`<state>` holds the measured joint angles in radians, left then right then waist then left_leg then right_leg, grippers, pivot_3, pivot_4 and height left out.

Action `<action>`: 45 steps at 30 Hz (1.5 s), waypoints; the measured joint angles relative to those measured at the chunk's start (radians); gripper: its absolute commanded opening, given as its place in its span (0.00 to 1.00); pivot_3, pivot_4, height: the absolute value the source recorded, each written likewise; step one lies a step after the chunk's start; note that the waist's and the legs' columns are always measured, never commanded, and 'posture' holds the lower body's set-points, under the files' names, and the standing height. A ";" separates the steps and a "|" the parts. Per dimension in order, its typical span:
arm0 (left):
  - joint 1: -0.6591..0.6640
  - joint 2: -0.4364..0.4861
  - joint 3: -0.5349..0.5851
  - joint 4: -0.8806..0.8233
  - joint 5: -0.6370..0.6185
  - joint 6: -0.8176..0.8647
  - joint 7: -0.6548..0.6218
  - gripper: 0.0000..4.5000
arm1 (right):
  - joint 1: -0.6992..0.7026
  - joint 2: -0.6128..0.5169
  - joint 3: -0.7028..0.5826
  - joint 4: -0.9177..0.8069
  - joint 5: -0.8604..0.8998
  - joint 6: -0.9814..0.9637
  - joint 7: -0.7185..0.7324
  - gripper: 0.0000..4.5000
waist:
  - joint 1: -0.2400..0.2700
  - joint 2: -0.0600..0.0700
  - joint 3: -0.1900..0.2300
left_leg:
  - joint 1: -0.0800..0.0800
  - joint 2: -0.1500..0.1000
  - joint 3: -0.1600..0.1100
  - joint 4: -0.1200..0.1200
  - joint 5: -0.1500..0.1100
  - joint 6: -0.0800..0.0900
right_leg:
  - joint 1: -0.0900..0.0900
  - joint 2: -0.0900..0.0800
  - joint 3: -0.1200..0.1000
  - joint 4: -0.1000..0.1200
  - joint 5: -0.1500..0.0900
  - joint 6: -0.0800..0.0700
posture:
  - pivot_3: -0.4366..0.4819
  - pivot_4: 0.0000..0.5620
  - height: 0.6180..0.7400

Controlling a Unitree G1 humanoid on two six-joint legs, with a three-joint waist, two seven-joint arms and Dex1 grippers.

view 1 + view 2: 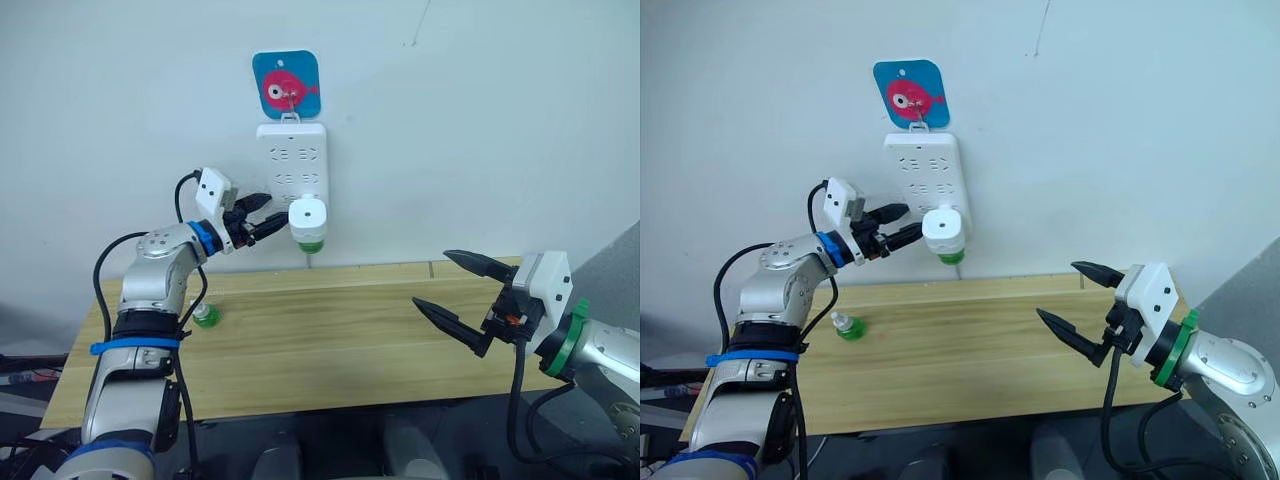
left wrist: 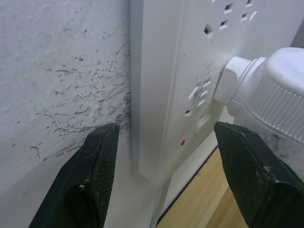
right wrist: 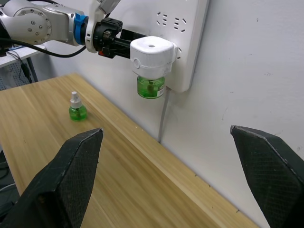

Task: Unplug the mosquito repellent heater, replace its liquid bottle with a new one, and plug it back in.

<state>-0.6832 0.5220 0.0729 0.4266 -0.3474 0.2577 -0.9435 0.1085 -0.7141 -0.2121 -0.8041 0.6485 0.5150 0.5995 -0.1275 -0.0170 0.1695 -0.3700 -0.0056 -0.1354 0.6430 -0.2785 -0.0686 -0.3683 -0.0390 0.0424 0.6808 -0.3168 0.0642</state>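
White heater (image 1: 308, 218) beside open left gripper (image 1: 262, 218)

A white power strip (image 1: 291, 165) hangs upright on the pale wall (image 1: 480, 110), hooked under a blue square sticker (image 1: 285, 83) with a pink fish on it. The strip's lower edge sits just ahead of the left jaws. Its thin cord (image 3: 164, 116) drops behind the light wooden table (image 1: 340, 330), whose far edge meets the wall, below and ahead of the right jaws.
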 measured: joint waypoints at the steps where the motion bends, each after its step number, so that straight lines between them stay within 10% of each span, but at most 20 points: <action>1: -0.005 0.001 -0.004 -0.001 -0.003 0.007 -0.019 0.74 | 0.001 0.002 0.000 -0.001 0.000 0.000 -0.001 1.00 | -0.003 0.000 0.000 | -0.001 0.000 0.000 0.000 0.000 0.000 | 0.000 0.000 0.000 0.000 0.000 0.000 | 0.18 0.29 0.95; 21: -0.077 0.007 -0.015 -0.044 -0.016 0.098 -0.121 0.74 | -0.044 0.003 0.032 0.004 0.000 0.001 0.008 1.00 | -0.015 0.000 0.000 | -0.006 0.000 -0.001 0.002 0.000 0.000 | -0.005 0.000 0.000 0.000 0.000 0.001 | 0.21 0.28 0.95; 30: -0.073 -0.017 -0.005 -0.086 -0.041 0.149 -0.092 0.30 | -0.116 0.044 0.090 0.008 -0.001 0.022 -0.036 1.00 | -0.010 0.000 0.000 | -0.006 0.000 -0.002 0.003 0.000 0.000 | -0.005 0.000 -0.001 0.000 0.001 0.001 | 0.22 0.28 0.95; 45: -0.027 0.007 0.013 -0.198 -0.053 0.221 -0.064 0.30 | -0.494 0.287 0.416 0.003 -0.205 0.343 -0.453 1.00 | -0.021 0.000 0.000 | -0.010 0.000 -0.002 0.003 0.002 -0.003 | -0.011 0.000 0.000 0.001 0.002 0.001 | 0.22 0.29 0.95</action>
<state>-0.7101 0.5294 0.0854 0.2286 -0.4004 0.4788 -1.0077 -0.3858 -0.4267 0.2035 -0.8015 0.4431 0.8577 0.1463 -0.1484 -0.0166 0.1698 -0.3801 -0.0055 -0.1372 0.6455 -0.2766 -0.0720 -0.3790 -0.0393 0.0425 0.6821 -0.3149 0.0652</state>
